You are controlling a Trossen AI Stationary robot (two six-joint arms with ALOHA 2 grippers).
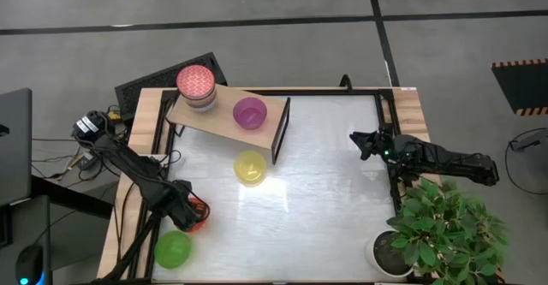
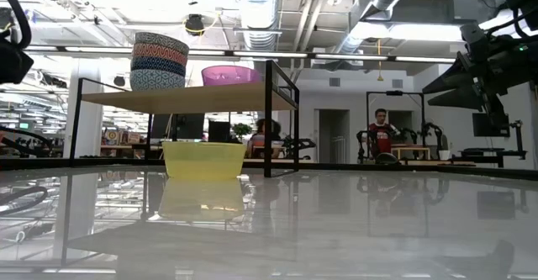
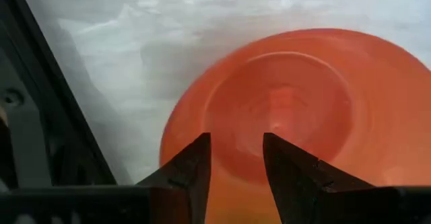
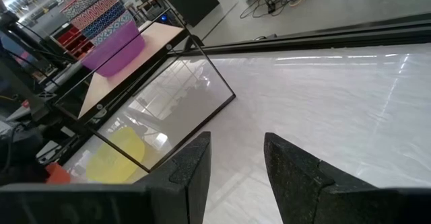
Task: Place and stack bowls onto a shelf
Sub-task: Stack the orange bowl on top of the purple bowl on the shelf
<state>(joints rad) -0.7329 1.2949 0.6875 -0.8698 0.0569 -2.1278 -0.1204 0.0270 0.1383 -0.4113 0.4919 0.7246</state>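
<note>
My left gripper [image 3: 236, 162] is open and points down over the plain red bowl [image 3: 296, 109], which sits on the table near its left near corner [image 1: 199, 219]. The fingers stand above the bowl's inside; no touch shows. The green bowl [image 1: 173, 249] sits just nearer the near edge. The yellow bowl [image 1: 249, 167] rests on the table in front of the shelf [image 1: 224, 122]. On the shelf stand a stack of patterned bowls [image 1: 196, 86] and the purple bowl [image 1: 249, 112]. My right gripper [image 4: 236, 163] is open and waits in the air at the table's right side [image 1: 360, 141].
A potted plant [image 1: 445, 229] fills the right near corner beside the right arm. The shelf's dark end panel [image 1: 281, 129] stands upright next to the yellow bowl. Bare tabletop [image 1: 325, 199] lies between the arms. People show in the room beyond the table [image 2: 382, 129].
</note>
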